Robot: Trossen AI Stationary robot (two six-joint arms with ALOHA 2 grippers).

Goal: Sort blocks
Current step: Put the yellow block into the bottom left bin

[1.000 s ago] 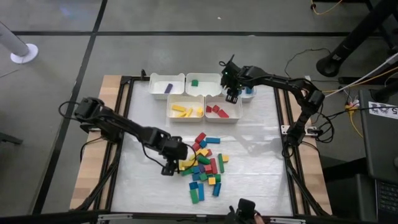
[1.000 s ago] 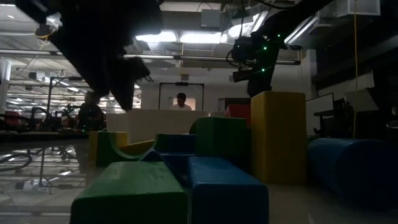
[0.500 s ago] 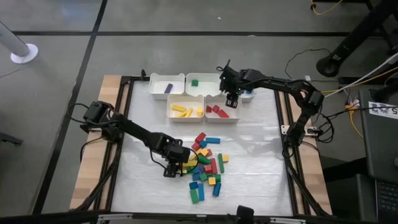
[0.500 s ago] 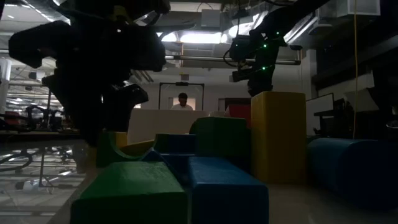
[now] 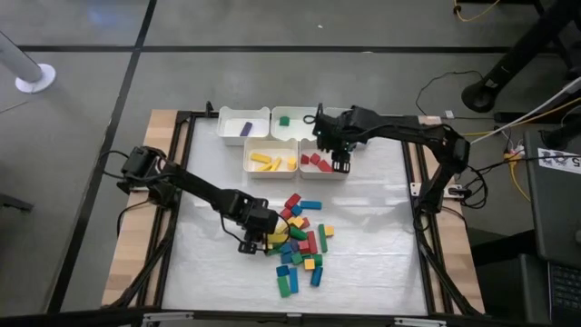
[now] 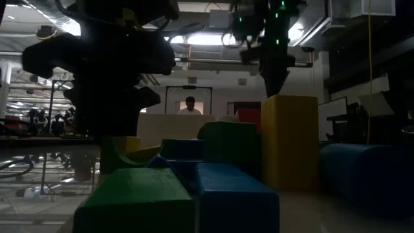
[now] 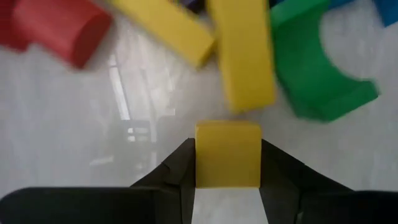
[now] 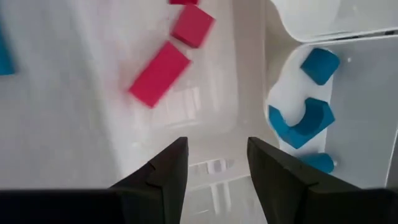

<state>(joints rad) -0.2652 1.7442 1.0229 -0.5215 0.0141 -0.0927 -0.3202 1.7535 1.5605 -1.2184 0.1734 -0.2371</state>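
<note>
White table [image 5: 381, 209] seen from above, five bins at far edge, block pile [image 5: 298, 243] near front centre. Left arm stretched low across table; left gripper [image 5: 257, 238] at pile's left edge, fingers pinched on yellow cube [image 7: 227, 154]. Right arm reached over red bin [image 5: 327, 169]; right gripper [image 5: 339, 161] parted, nothing held.

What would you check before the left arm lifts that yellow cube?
1. Yellow cube sits between the left tool's fingers: ok.
2. Grip firm enough to lift: cannot tell.
3. Neighbouring yellow bar clear of the cube: ok, a gap shows.
4. Yellow bin has room: ok.
5. Right tool empty: ok, open over the red bin.
6. Right arm off the path to the yellow bin: cannot tell.
</note>
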